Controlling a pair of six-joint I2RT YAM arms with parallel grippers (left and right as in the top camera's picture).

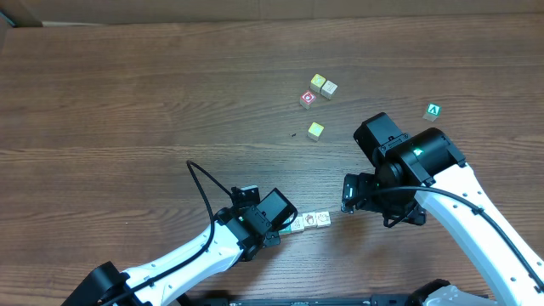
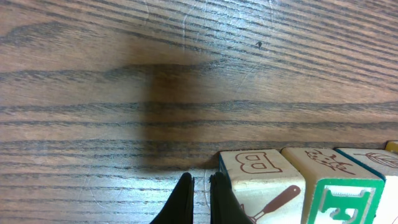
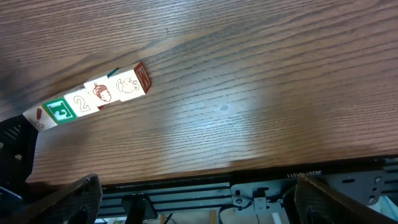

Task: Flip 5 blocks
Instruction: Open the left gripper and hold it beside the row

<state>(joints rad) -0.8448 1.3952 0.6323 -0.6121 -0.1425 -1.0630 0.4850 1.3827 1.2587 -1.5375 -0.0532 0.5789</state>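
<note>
Left pincer [image 2: 200, 183] is pinched together on nothing, tips just beside the end of the blocks [image 2: 292, 180] — five touching in a row. Right pincer [image 3: 198, 183] hangs wide apart near the other end.

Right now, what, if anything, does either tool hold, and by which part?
Nothing is held. The left tool is shut and empty beside the row of blocks; the right tool is open and empty.

table [image 1: 127, 102]: brown wood grain, smooth, faint sheen
blocks [image 3: 93, 96]: pale wood, matt, printed faces
left fingers [image 2: 182, 199]: black, smooth, slight gloss, just beside the blocks
right arm shell [image 1: 459, 181]: white, smooth plastic
</note>
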